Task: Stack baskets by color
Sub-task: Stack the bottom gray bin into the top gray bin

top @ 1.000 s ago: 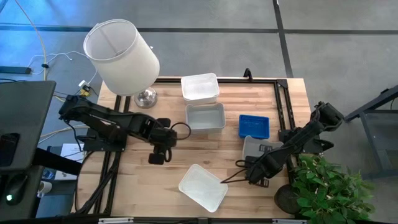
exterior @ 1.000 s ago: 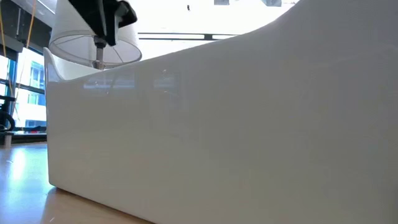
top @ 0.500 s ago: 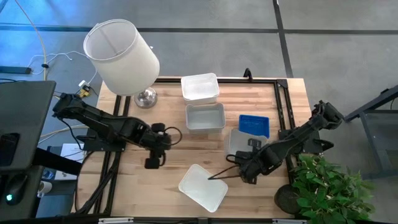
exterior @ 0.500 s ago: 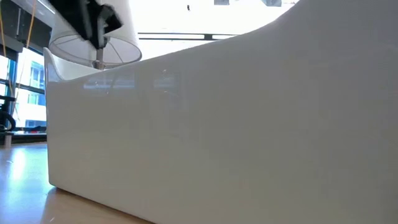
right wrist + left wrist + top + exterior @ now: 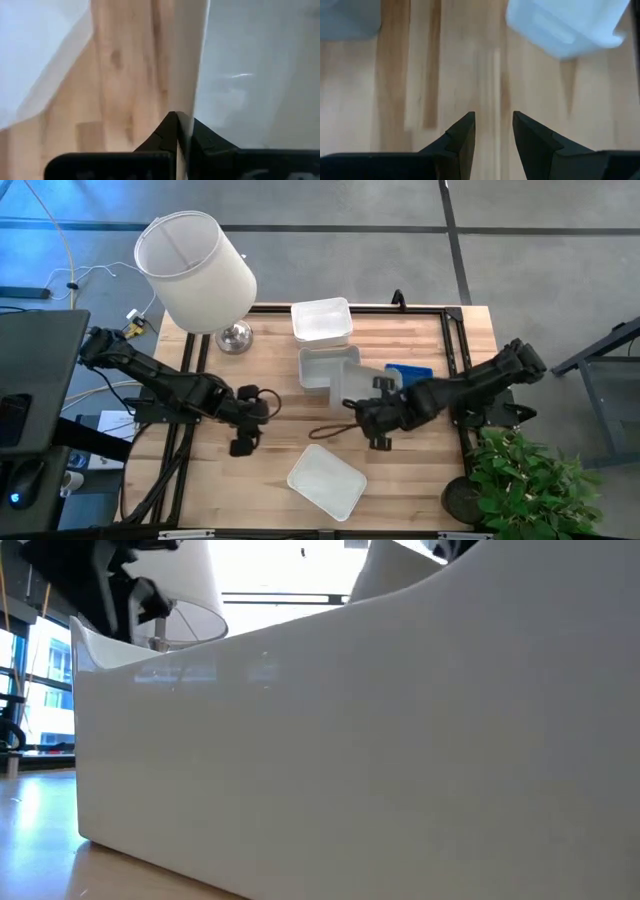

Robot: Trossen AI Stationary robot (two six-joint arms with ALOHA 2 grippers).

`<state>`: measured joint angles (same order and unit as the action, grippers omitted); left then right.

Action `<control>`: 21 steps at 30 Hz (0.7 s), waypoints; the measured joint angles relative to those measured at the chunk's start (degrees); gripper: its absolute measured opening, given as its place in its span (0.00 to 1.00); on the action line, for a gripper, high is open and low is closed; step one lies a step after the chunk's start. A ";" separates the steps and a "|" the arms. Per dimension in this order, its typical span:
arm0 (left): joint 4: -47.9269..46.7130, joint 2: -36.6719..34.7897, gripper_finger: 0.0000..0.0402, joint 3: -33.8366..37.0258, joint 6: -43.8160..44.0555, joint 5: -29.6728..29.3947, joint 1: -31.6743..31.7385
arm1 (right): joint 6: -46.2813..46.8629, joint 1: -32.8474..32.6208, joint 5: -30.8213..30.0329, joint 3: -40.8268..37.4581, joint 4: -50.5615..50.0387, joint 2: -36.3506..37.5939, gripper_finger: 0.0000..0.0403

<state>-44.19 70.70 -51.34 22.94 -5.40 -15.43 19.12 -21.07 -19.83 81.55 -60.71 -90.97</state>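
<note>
Baskets lay across the pale wooden table [image 5: 250, 490]. The right gripper [image 5: 372, 420], pinched tight on the rim of a light grey shallow plastic basket [image 5: 358, 385], held it tilted mid-table beside the bright blue slotted basket [image 5: 412, 371]. One white and one grey rectangular basket [image 5: 321, 320] sat behind, another white one [image 5: 326, 480] at the front. The left gripper [image 5: 243, 442] hovered empty over bare wood, fingers [image 5: 464, 136] slightly apart
</note>
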 joint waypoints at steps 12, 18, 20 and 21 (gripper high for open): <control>3.46 -0.56 0.29 4.83 3.47 -0.82 0.36 | -20.17 8.60 -3.71 10.60 1.54 -5.67 0.00; 3.17 -0.65 0.29 5.67 6.94 -1.34 1.84 | -25.45 12.34 -4.11 15.61 1.37 -9.03 0.00; 3.37 -0.66 0.29 5.67 8.27 -1.45 2.51 | -25.80 13.62 -4.13 16.65 0.22 -10.20 0.00; 3.36 -0.66 0.29 5.67 8.47 -1.48 2.89 | -25.82 14.22 -4.07 17.11 0.10 -10.78 0.00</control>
<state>-40.83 70.04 -45.67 31.41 -6.87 -12.54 -6.70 -6.85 -23.90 98.66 -60.61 -101.75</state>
